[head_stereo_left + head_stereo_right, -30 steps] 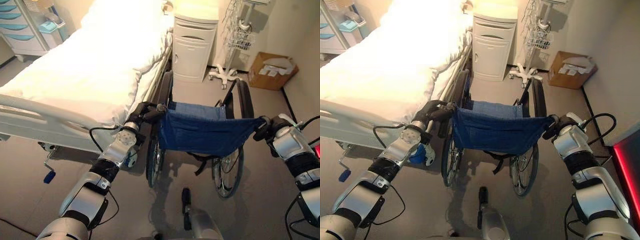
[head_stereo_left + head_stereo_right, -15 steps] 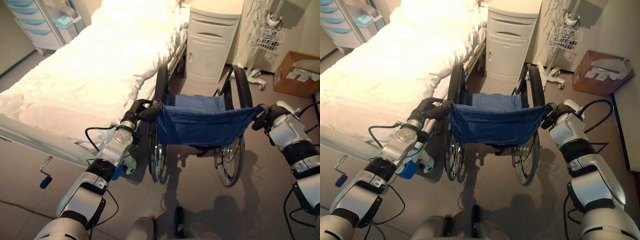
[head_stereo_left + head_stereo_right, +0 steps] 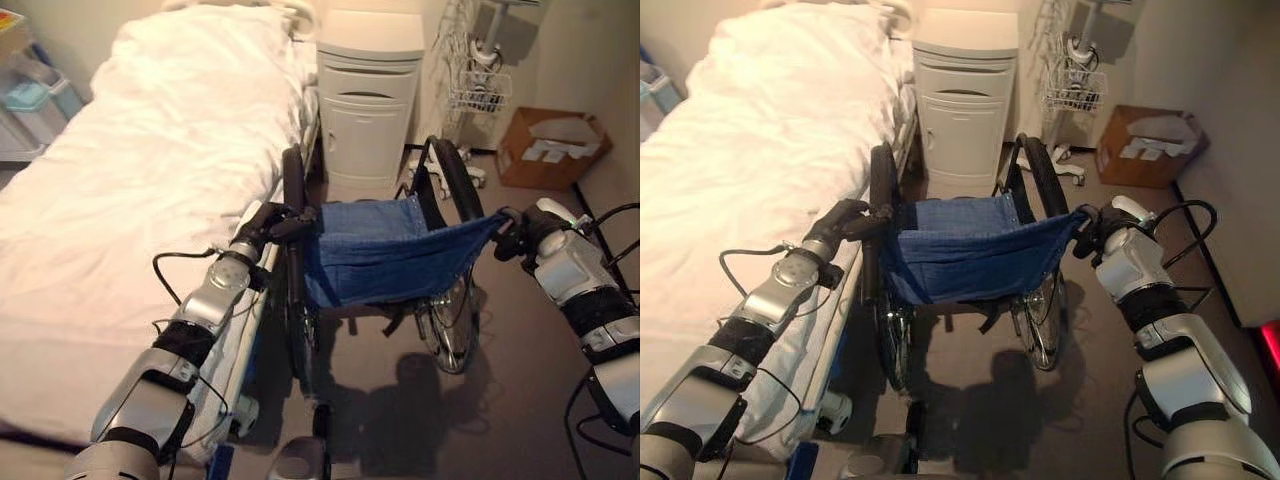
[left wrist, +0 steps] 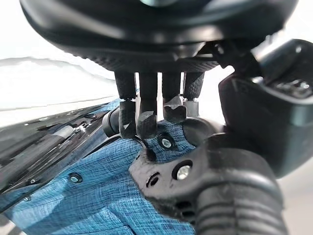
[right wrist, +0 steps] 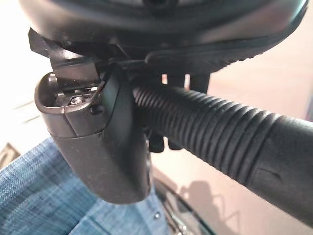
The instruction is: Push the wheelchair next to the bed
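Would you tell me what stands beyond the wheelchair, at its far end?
Beyond the wheelchair stands a white bedside cabinet; its foot is in view. The bed lies alongside.

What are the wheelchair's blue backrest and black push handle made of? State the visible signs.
Blue sling backrest: seemingly denim-like woven fabric, matte; flecked weave and metal rivets show in the left wrist view. Black ribbed push handle: probably rubber or soft plastic, dull finish, moulded ridges around it, with the right robot hand curled round it.
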Tool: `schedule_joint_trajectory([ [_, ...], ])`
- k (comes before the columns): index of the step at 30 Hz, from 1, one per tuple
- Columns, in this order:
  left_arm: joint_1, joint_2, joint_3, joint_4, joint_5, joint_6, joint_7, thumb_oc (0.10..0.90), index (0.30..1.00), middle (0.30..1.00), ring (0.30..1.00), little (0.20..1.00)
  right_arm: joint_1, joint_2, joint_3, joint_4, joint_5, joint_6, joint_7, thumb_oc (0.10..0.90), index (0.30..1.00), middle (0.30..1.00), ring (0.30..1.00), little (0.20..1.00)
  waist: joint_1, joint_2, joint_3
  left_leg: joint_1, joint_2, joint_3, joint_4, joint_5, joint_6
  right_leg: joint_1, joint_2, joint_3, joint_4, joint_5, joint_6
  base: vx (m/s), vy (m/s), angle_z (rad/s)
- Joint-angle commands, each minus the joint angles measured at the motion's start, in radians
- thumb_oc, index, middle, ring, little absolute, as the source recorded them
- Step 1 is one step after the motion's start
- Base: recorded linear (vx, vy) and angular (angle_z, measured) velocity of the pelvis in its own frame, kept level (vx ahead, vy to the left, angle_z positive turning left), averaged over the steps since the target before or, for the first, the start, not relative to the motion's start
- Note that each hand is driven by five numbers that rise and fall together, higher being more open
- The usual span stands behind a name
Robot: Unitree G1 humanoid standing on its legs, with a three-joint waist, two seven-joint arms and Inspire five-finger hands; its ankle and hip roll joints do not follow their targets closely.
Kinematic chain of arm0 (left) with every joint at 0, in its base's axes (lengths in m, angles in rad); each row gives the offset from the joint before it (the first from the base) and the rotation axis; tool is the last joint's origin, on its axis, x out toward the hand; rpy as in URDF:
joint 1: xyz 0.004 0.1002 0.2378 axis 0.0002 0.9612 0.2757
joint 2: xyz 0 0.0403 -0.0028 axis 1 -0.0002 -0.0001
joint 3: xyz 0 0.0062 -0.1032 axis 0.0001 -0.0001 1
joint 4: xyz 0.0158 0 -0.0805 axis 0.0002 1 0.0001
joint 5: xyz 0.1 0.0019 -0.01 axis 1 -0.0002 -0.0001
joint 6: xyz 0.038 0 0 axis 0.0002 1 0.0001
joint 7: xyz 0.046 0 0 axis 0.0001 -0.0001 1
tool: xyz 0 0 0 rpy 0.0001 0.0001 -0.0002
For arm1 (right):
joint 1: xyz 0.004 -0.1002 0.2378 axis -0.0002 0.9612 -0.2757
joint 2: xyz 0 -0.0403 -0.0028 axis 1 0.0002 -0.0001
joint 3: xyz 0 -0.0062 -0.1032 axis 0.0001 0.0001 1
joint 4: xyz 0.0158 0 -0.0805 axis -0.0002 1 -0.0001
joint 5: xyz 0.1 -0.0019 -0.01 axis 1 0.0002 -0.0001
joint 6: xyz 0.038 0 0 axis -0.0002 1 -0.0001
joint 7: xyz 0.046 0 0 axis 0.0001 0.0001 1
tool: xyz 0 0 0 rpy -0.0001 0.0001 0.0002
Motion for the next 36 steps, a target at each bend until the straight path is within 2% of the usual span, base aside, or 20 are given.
schedule_joint_trajectory([
  [1, -0.002, -0.068, -0.067, 0.055, 0.021, 0.011, -0.004, 0.400, 0.300, 0.300, 0.300, 0.300, 0.032, 0.172, 0.081, -0.043, 0.094, -0.145, 0.025, 0.400, 0.300, 0.300, 0.300, 0.300, 0.029, -0.015, 0.018, -0.133, 0.018, -0.029, 0.160, -0.075, -0.077, -0.033, -0.107, 0.000, -0.010, 0.243, 0.076, 0.15, 0.150, -0.02],
  [5, 0.003, -0.101, -0.067, 0.062, 0.058, 0.011, 0.005, 0.400, 0.300, 0.300, 0.300, 0.300, 0.038, 0.194, 0.087, -0.016, 0.103, -0.156, 0.008, 0.400, 0.300, 0.300, 0.300, 0.300, 0.044, -0.029, 0.004, -0.149, 0.004, -0.014, 0.176, -0.096, -0.057, -0.048, -0.125, -0.007, 0.092, 0.330, 0.079, 0.18, 0.124, -0.09],
  [7, 0.027, -0.109, -0.072, 0.049, 0.075, 0.019, 0.019, 0.400, 0.300, 0.300, 0.300, 0.300, 0.074, 0.187, 0.080, -0.021, 0.126, -0.177, -0.003, 0.400, 0.300, 0.300, 0.300, 0.300, 0.042, -0.036, -0.015, -0.135, -0.009, -0.011, 0.173, -0.107, -0.040, -0.068, -0.097, -0.003, 0.162, 0.359, 0.080, 0.35, 0.133, -0.03],
  [9, 0.047, -0.108, -0.069, 0.044, 0.077, 0.016, 0.023, 0.400, 0.300, 0.300, 0.300, 0.300, 0.098, 0.179, 0.074, -0.034, 0.134, -0.183, -0.002, 0.400, 0.300, 0.300, 0.300, 0.300, 0.033, -0.041, -0.022, -0.117, -0.018, -0.018, 0.170, -0.114, -0.034, -0.093, -0.083, 0.002, 0.156, 0.363, 0.079, 0.32, 0.069, 0.05],
  [10, 0.067, -0.109, -0.065, 0.039, 0.085, 0.013, 0.025, 0.400, 0.300, 0.300, 0.300, 0.300, 0.116, 0.173, 0.071, -0.052, 0.131, -0.180, -0.003, 0.400, 0.300, 0.300, 0.300, 0.300, 0.017, -0.040, -0.023, -0.092, -0.020, -0.021, 0.161, -0.115, -0.033, -0.134, -0.058, 0.009, 0.130, 0.342, 0.073, 0.31, 0.040, 0.11],
  [12, 0.092, -0.098, -0.057, 0.021, 0.088, 0.008, 0.034, 0.400, 0.300, 0.300, 0.300, 0.300, 0.117, 0.160, 0.060, -0.083, 0.129, -0.169, 0.006, 0.400, 0.300, 0.300, 0.300, 0.300, -0.023, -0.024, 0.003, -0.020, -0.012, -0.030, 0.134, -0.126, -0.038, -0.293, -0.012, -0.014, 0.093, 0.320, 0.057, 0.31, 0.011, 0.21],
  [13, 0.093, -0.093, -0.055, 0.017, 0.089, 0.006, 0.034, 0.400, 0.300, 0.300, 0.300, 0.300, 0.113, 0.157, 0.058, -0.091, 0.127, -0.163, 0.010, 0.400, 0.300, 0.300, 0.300, 0.300, -0.034, -0.024, 0.014, -0.004, -0.013, -0.031, 0.132, -0.136, -0.039, -0.329, -0.008, -0.022, 0.081, 0.331, 0.055, 0.20, -0.080, 0.14],
  [14, 0.085, -0.084, -0.050, 0.013, 0.094, -0.001, 0.031, 0.400, 0.300, 0.300, 0.300, 0.300, 0.098, 0.149, 0.051, -0.108, 0.128, -0.150, 0.011, 0.400, 0.300, 0.300, 0.300, 0.300, -0.057, -0.032, 0.042, 0.029, -0.023, -0.028, 0.125, -0.160, -0.032, -0.429, -0.004, -0.028, 0.046, 0.384, 0.056, 0.18, -0.101, 0.16],
  [16, 0.060, -0.078, -0.046, 0.008, 0.085, -0.002, 0.020, 0.400, 0.300, 0.300, 0.300, 0.300, 0.072, 0.136, 0.043, -0.127, 0.126, -0.114, 0.014, 0.400, 0.300, 0.300, 0.300, 0.300, -0.101, -0.041, 0.081, 0.084, -0.047, -0.049, 0.128, -0.217, -0.018, -0.492, 0.016, -0.032, -0.044, 0.428, 0.063, 0.30, -0.135, 0.53],
  [18, 0.042, -0.089, -0.047, 0.020, 0.095, -0.001, 0.006, 0.400, 0.300, 0.300, 0.300, 0.300, 0.054, 0.123, 0.041, -0.131, 0.118, -0.091, 0.028, 0.400, 0.300, 0.300, 0.300, 0.300, -0.120, -0.044, 0.085, 0.110, -0.051, -0.052, 0.128, -0.230, -0.018, -0.486, 0.039, -0.038, -0.066, 0.434, 0.053, 0.26, -0.105, 1.02],
  [20, 0.033, -0.106, -0.054, 0.030, 0.095, 0.002, 0.009, 0.400, 0.300, 0.300, 0.300, 0.300, 0.043, 0.112, 0.044, -0.111, 0.137, -0.077, 0.043, 0.400, 0.300, 0.300, 0.300, 0.300, -0.121, -0.057, 0.068, 0.103, -0.048, -0.015, 0.180, -0.255, -0.025, -0.442, 0.022, -0.069, -0.050, 0.407, 0.041, 0.26, -0.143, 1.04],
  [21, 0.039, -0.122, -0.063, 0.034, 0.099, 0.004, 0.008, 0.400, 0.300, 0.300, 0.300, 0.300, 0.054, 0.105, 0.047, -0.099, 0.147, -0.077, 0.054, 0.400, 0.300, 0.300, 0.300, 0.300, -0.129, -0.062, 0.049, 0.109, -0.033, -0.028, 0.225, -0.273, -0.040, -0.412, 0.034, -0.053, -0.036, 0.385, 0.027, 0.31, -0.121, 0.82],
  [24, 0.065, -0.140, -0.070, 0.041, 0.079, 0.004, 0.042, 0.400, 0.300, 0.300, 0.300, 0.300, 0.083, 0.090, 0.061, -0.097, 0.130, -0.081, 0.084, 0.400, 0.300, 0.300, 0.300, 0.300, -0.152, -0.065, 0.016, 0.134, 0.087, -0.030, 0.403, -0.135, -0.114, -0.372, 0.019, -0.092, -0.031, 0.353, -0.014, 0.30, -0.025, 0.54],
  [25, 0.070, -0.141, -0.062, 0.044, 0.073, 0.008, 0.046, 0.400, 0.300, 0.300, 0.300, 0.300, 0.099, 0.093, 0.059, -0.108, 0.127, -0.067, 0.092, 0.400, 0.300, 0.300, 0.300, 0.300, -0.148, -0.070, 0.019, 0.102, 0.114, -0.034, 0.459, -0.108, -0.118, -0.336, 0.018, -0.091, -0.034, 0.338, -0.026, 0.30, -0.031, -0.12],
  [27, 0.061, -0.140, -0.054, 0.056, 0.075, 0.008, 0.048, 0.400, 0.300, 0.300, 0.300, 0.300, 0.097, 0.103, 0.068, -0.106, 0.125, -0.056, 0.092, 0.400, 0.300, 0.300, 0.300, 0.300, -0.133, -0.071, 0.037, 0.036, 0.139, -0.025, 0.438, -0.067, -0.128, -0.283, 0.030, -0.073, -0.044, 0.314, -0.029, 0.26, 0.036, -0.23],
  [28, 0.063, -0.139, -0.046, 0.061, 0.075, -0.002, 0.055, 0.400, 0.300, 0.300, 0.300, 0.300, 0.090, 0.115, 0.075, -0.090, 0.132, -0.056, 0.081, 0.400, 0.300, 0.300, 0.300, 0.300, -0.108, -0.059, 0.058, -0.017, 0.145, -0.026, 0.362, -0.021, -0.142, -0.223, 0.048, -0.052, -0.062, 0.293, -0.028, 0.25, 0.148, -0.07],
  [31, 0.071, -0.134, -0.042, 0.052, 0.072, -0.010, 0.062, 0.400, 0.300, 0.300, 0.300, 0.300, 0.072, 0.135, 0.078, -0.061, 0.109, -0.061, 0.083, 0.400, 0.300, 0.300, 0.300, 0.300, -0.063, -0.031, 0.088, -0.077, 0.121, -0.052, 0.214, 0.026, -0.159, -0.151, 0.064, -0.019, -0.092, 0.270, -0.022, 0.28, 0.250, -0.45],
  [32, 0.075, -0.125, -0.044, 0.041, 0.060, -0.013, 0.069, 0.400, 0.300, 0.300, 0.300, 0.300, 0.059, 0.146, 0.085, -0.052, 0.110, -0.055, 0.079, 0.400, 0.300, 0.300, 0.300, 0.300, -0.029, -0.014, 0.100, -0.112, 0.089, -0.088, 0.112, 0.061, -0.164, -0.111, 0.070, 0.013, -0.111, 0.258, -0.020, 0.29, 0.328, -0.75],
  [33, 0.072, -0.115, -0.042, 0.039, 0.049, -0.013, 0.069, 0.400, 0.300, 0.300, 0.300, 0.300, 0.044, 0.144, 0.089, -0.047, 0.114, -0.055, 0.082, 0.400, 0.300, 0.300, 0.300, 0.300, -0.013, -0.010, 0.102, -0.125, 0.070, -0.107, 0.079, 0.059, -0.162, -0.096, 0.065, 0.028, -0.118, 0.251, -0.017, 0.25, 0.302, -0.99],
  [36, 0.059, -0.092, -0.037, 0.055, 0.026, 0.002, 0.048, 0.400, 0.300, 0.300, 0.300, 0.300, 0.044, 0.139, 0.086, -0.036, 0.128, -0.068, 0.100, 0.400, 0.300, 0.300, 0.300, 0.300, -0.008, -0.008, 0.082, -0.105, 0.054, -0.091, 0.087, 0.003, -0.137, -0.096, 0.023, 0.015, -0.100, 0.233, 0.008, 0.23, 0.292, -1.19],
])
